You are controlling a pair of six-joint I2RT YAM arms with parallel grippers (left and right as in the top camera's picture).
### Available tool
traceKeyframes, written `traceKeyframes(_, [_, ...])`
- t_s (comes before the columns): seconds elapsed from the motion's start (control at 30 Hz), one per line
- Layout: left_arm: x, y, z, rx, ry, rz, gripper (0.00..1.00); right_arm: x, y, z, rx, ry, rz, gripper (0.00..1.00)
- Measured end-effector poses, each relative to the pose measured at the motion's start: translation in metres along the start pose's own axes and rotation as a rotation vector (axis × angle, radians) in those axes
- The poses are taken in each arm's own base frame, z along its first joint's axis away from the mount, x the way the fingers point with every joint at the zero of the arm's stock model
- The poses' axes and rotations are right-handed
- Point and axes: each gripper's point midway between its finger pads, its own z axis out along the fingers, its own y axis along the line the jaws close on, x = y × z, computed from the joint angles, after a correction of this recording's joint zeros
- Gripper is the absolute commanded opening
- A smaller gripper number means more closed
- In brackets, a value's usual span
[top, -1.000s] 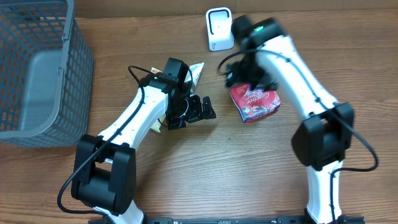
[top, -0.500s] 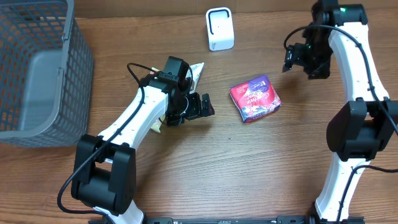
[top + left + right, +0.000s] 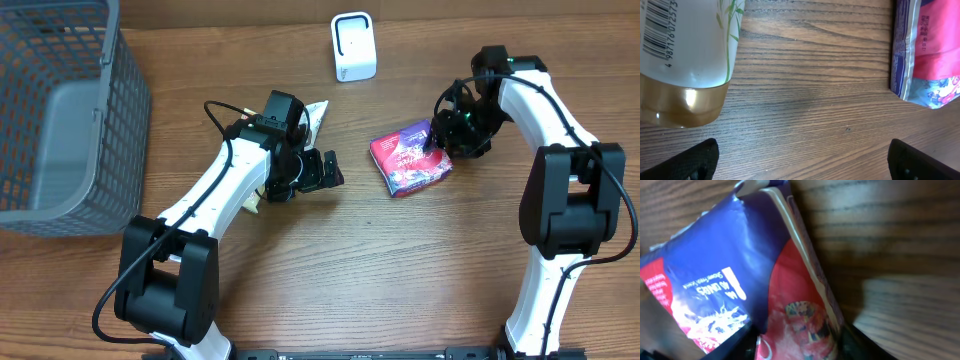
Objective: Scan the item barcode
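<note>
Overhead: I see a brown wooden table filling almost the whole frame, grain running left to right. A darker band lies along its far edge. A grey mesh basket stands at the far left corner. In my wrist views the boards show darker streaks and fine specks. The light is even and soft, with faint shadows.

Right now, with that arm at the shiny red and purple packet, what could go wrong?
1. The right fingers sit at just one edge of the crinkly red and purple packet of liners. That soft wrapper may fold or slip out of a pinch.
2. No barcode shows on the packet's visible sides, so it may need turning before the small white scanner can read it.
</note>
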Motion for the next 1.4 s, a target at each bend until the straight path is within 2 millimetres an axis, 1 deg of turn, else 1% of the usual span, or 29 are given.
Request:
traceKeyframes(0.07, [0.0,0.0,0.0,0.0,0.0,0.0,1.0,0.002,0.002,0.0,-0.011,0.009,0.0,0.47])
traceKeyframes(0.1, [0.0,0.0,0.0,0.0,-0.001,0.0,1.0,0.003,0.003,0.0,-0.019,0.012,0.0,0.42])
traceKeyframes(0.13, [0.0,0.0,0.0,0.0,-0.001,0.0,1.0,0.004,0.004,0.0,-0.027,0.015,0.0,0.32])
traceKeyframes(0.17, [0.0,0.0,0.0,0.0,-0.001,0.0,1.0,0.004,0.006,0.0,-0.036,0.018,0.003,0.25])
traceKeyframes(0.2, [0.0,0.0,0.0,0.0,-0.001,0.0,1.0,0.005,0.008,0.0,-0.049,0.02,-0.006,0.13])
traceKeyframes(0.23, [0.0,0.0,0.0,0.0,-0.001,0.0,1.0,0.005,0.01,0.0,-0.058,0.019,-0.007,0.06])
traceKeyframes(0.27, [0.0,0.0,0.0,0.0,-0.001,0.0,1.0,0.005,0.011,0.0,-0.067,0.021,-0.001,0.04])
traceKeyframes(0.53, [0.0,0.0,0.0,0.0,0.0,0.0,1.0,0.005,0.024,-0.001,-0.144,0.024,0.039,0.04])
traceKeyframes(0.63, [0.0,0.0,0.0,0.0,-0.001,0.0,1.0,0.003,0.037,-0.003,-0.221,0.018,0.044,0.04])
traceKeyframes(0.7, [0.0,0.0,0.0,0.0,-0.001,0.0,1.0,0.0,0.042,-0.005,-0.253,0.01,0.057,0.04])
traceKeyframes(0.77, [0.0,0.0,0.0,0.0,-0.001,0.0,1.0,-0.007,0.047,-0.006,-0.281,-0.01,0.081,0.04])
traceKeyframes(0.93, [-0.001,-0.001,0.0,0.003,-0.005,0.002,1.0,-0.037,0.059,-0.015,-0.337,-0.108,0.135,0.04])
traceKeyframes(1.0, [-0.002,-0.001,0.0,0.004,-0.007,0.003,1.0,-0.039,0.058,-0.015,-0.314,-0.114,0.16,0.04])
traceKeyframes(1.03, [-0.002,-0.001,0.0,0.003,-0.006,0.003,1.0,-0.038,0.057,-0.014,-0.298,-0.109,0.17,0.15])
traceKeyframes(1.13, [-0.002,-0.001,0.0,0.003,-0.006,0.002,1.0,-0.027,0.046,-0.004,-0.174,-0.079,0.211,0.8])
traceKeyframes(1.17, [-0.002,-0.001,0.0,0.003,-0.007,0.003,1.0,-0.026,0.044,-0.002,-0.142,-0.081,0.206,0.95])
traceKeyframes(1.2, [-0.002,-0.001,0.0,0.003,-0.006,0.003,1.0,-0.026,0.044,0.001,-0.114,-0.085,0.193,1.0])
traceKeyframes(1.37, [-0.003,-0.001,0.0,0.005,-0.011,0.004,1.0,-0.03,0.053,0.01,-0.046,-0.118,0.096,1.0])
traceKeyframes(1.4, [-0.003,-0.001,0.0,0.005,-0.011,0.004,1.0,-0.032,0.056,0.012,-0.04,-0.126,0.076,0.98])
